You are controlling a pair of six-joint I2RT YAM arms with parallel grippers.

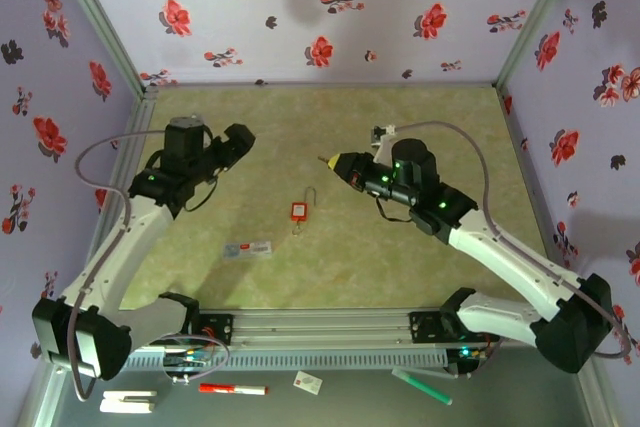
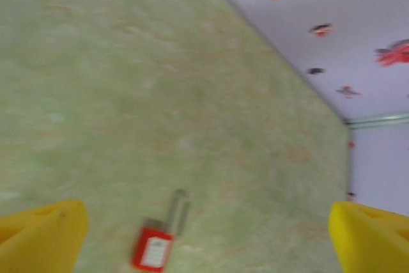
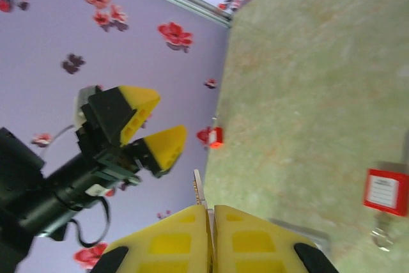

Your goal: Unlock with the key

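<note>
Lying near the padlock (image 1: pixel 298 211) (apart) is a card (image 1: pixel 247 247).

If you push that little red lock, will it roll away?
Probably slide, not roll: the small red padlock lies flat on its boxy body on the green table. Its thin metal shackle looks stiff and would likely swing round with it.

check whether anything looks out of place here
Nothing spilled or broken. The red padlock lies flat on the table, while the key sits pinched in the right tool, well away from it.
</note>
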